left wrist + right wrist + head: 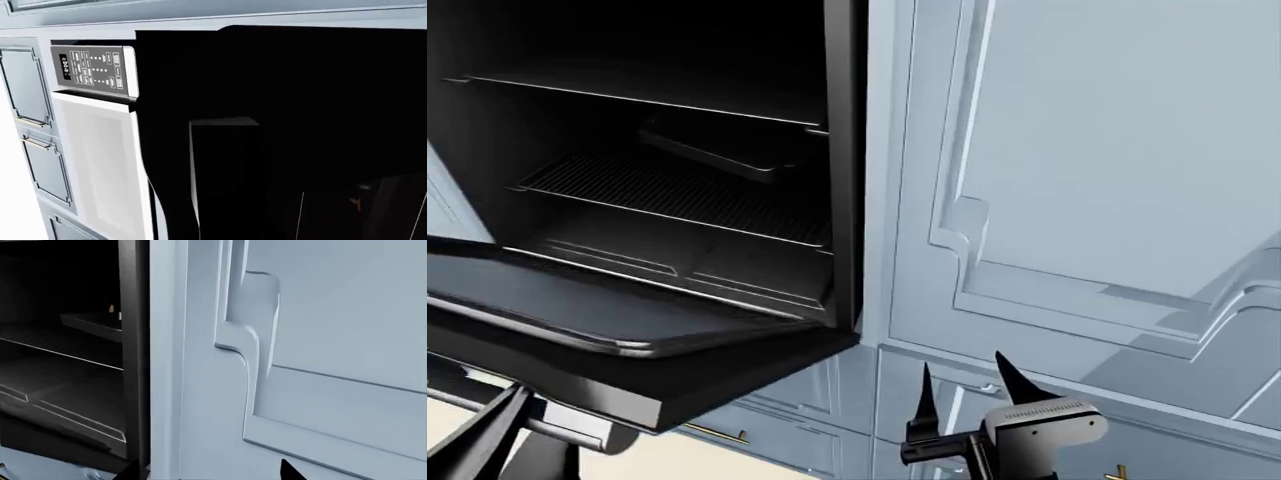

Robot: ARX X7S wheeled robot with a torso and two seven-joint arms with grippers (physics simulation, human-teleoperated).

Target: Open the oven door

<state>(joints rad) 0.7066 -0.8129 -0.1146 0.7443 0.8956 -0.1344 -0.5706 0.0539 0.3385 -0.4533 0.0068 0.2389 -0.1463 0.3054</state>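
The oven door [587,310] hangs folded down almost flat, its black inner face up and the cavity behind it exposed. Its silver bar handle [590,428] runs along the door's front edge at the lower left of the head view. My left gripper [545,420] sits right at that handle, its black fingers [487,440] apart and overlapping the bar; whether they clamp it is unclear. In the left wrist view a black mass [287,125] fills most of the picture and no jaws show. My right gripper [962,362] stands open in front of the pale blue cabinet, holding nothing.
Inside the oven are wire racks [681,190] and a dark tray [714,150]. A tall pale blue cabinet door [1094,180] stands right of the oven. Drawers with a brass handle [714,432] lie below. A microwave's control panel [90,67] shows in the left wrist view.
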